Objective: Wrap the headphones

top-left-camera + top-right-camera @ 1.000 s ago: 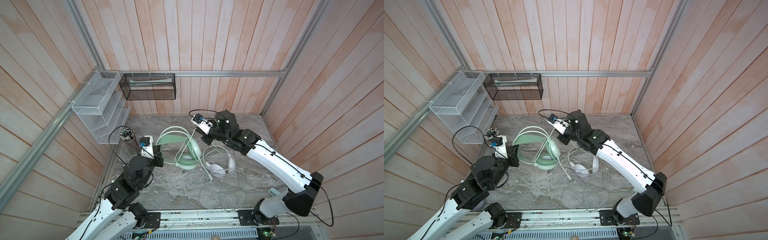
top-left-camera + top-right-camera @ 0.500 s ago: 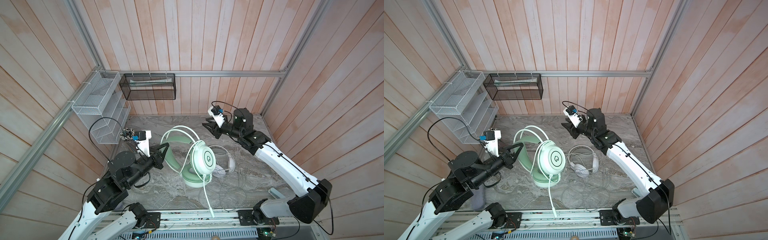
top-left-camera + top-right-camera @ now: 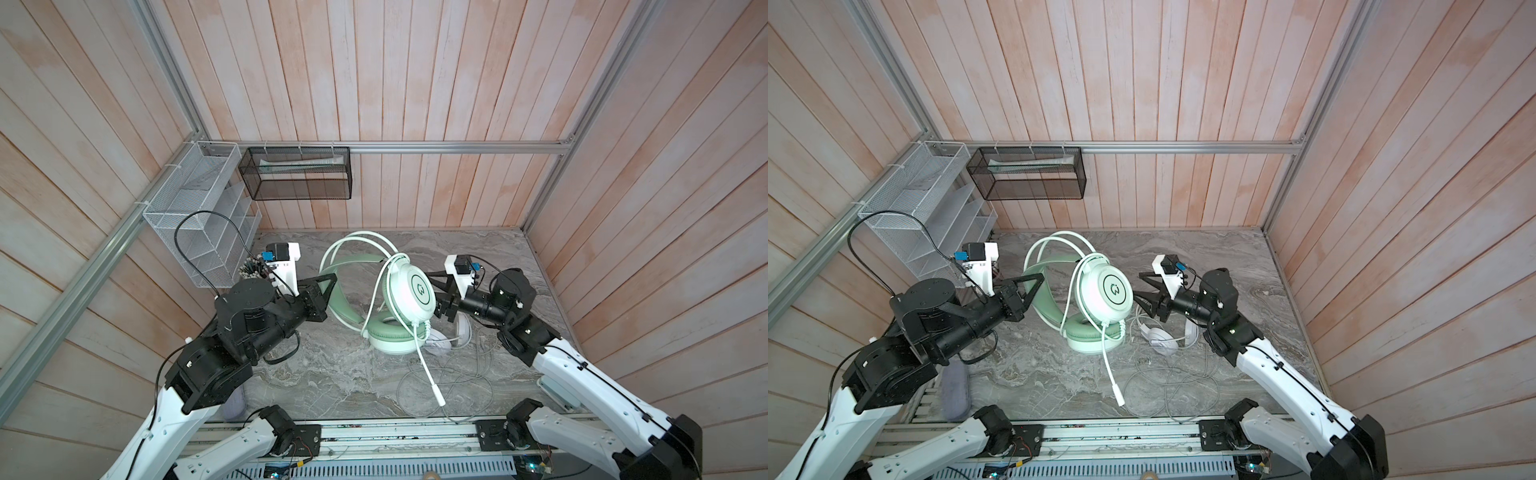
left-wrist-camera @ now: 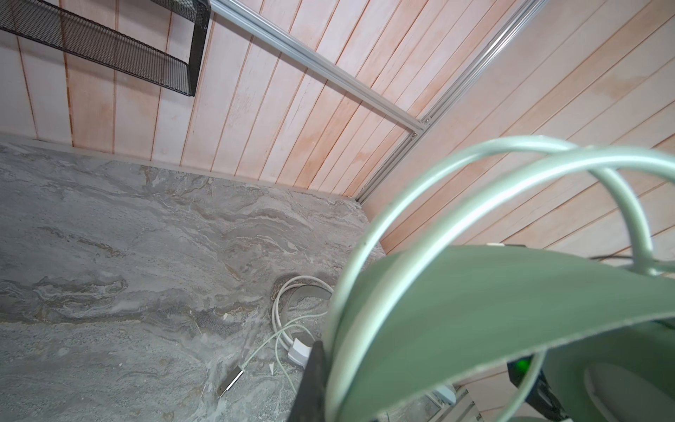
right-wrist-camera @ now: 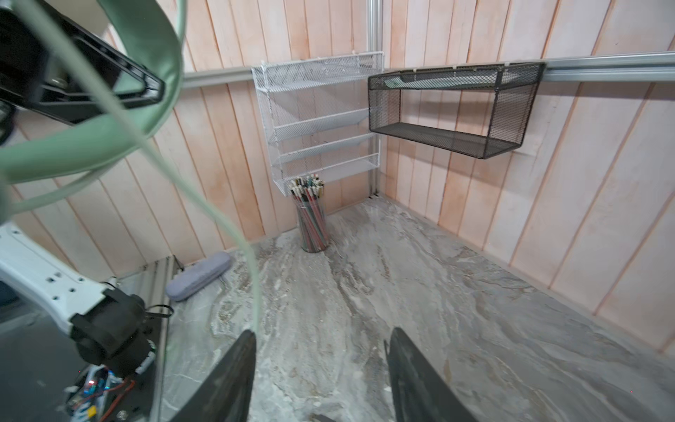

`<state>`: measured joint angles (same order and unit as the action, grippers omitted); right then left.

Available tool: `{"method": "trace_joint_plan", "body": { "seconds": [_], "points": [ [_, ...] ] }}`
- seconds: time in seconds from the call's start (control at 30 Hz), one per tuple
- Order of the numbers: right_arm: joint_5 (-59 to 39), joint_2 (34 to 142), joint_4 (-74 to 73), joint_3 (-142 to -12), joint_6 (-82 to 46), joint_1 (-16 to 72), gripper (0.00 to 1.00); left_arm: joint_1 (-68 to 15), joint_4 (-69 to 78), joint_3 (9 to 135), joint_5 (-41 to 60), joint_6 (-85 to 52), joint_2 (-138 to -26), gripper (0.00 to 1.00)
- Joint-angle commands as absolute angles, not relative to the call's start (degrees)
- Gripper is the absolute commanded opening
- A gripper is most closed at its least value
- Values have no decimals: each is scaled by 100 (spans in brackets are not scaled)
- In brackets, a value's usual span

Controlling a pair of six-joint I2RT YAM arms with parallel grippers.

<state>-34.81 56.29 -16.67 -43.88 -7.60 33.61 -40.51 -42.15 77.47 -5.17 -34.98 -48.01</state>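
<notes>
Far left: white wire rack (image 3: pixel 187 216) on the wall, with the pencil cup (image 3: pixel 253 270) on the table (image 3: pixel 316 374) below it. A grey case (image 3: pixel 955 386) lies near the front edge.

Left gripper (image 3: pixel 331 279): jaws closed on the green headband (image 3: pixel 353 266) of the mint green headset (image 3: pixel 411 289). In the left wrist view the band lies right against the one visible finger (image 4: pixel 310 383).

The mint green headset is at the table's centre, between the two grippers. Two thin pale tubes (image 3: pixel 361 241) arch above the band. One earcup stands on edge, its outer face toward the top cameras. The second earcup (image 3: pixel 395 332) is below it, pad up; whether it rests on the table cannot be told. A straight pale stem with a thicker tip (image 3: pixel 438 395) hangs toward the front; boom or cable end, unclear.

Right gripper (image 3: pixel 1138 284): jaws apart and nothing between them, fingertips just beside the upright earcup on its right. In the right wrist view a pale green strand (image 5: pixel 257 292) runs down beside one finger (image 5: pixel 233 365); contact cannot be judged.

The white headset (image 3: pixel 1160 338) lies flat on the table, right of the mint one and below the right gripper in both top views. Thin loose cables (image 3: pixel 1167 386) coil toward the front edge.
</notes>
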Motion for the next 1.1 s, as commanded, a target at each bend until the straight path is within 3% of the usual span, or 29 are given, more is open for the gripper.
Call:
{"method": "trace_joint_plan", "body": {
  "seconds": [0.0, 0.33, 0.43, 0.53, 0.63, 1.07],
  "points": [
    [-3841, 5597, -2855, -3763, -1683, 3583, 63, -4012, -4088, 8147, -548, -3804, -4903, 0],
    [-2811, 6376, -3632, -2844, -1812, 4813, 67, -3868, -4096, 8593, -529, -3937, -5251, 0],
    [-2416, 6515, -3960, -2548, -1888, 4913, 61, -3788, -4133, 8687, -571, -4002, -5324, 0],
    [-2166, 6772, -4439, -2176, -1986, 4946, 41, -3583, -4111, 8708, -535, -4145, -5354, 0],
    [-1916, 7085, -4672, -1973, -1973, 5073, 33, -3349, -4067, 8736, -331, -4293, -5404, 0],
    [-991, 8903, -5216, -2450, -1763, 5691, 17, -2384, -3936, 8662, 514, -4688, -5529, 0]
  ]
}}
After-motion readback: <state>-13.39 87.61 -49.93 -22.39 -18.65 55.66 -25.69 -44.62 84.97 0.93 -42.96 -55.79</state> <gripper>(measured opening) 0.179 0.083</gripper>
